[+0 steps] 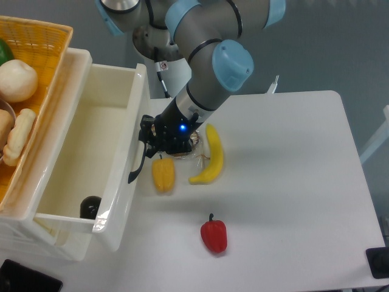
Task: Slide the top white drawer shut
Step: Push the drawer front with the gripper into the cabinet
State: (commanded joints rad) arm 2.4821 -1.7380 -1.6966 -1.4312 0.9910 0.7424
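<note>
A glossy red pepper [214, 235] lay nearest on the smooth white desk [292, 182], with open surface to its right. Beyond it lay a yellow pepper [163, 174] and a curved banana [209, 156]. The top white drawer [91, 152], glossy plastic, stood pulled out at left. The claw [148, 139] sat against its black curved handle [137, 164]; its opening could not be determined. An orange woven basket [36, 48] rested behind.

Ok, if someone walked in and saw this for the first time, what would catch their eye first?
Probably the top white drawer pulled wide open at the left, with the gripper right at its black handle. Next, the bright produce on the white table: a banana, a yellow pepper and a red pepper nearer the front.
</note>
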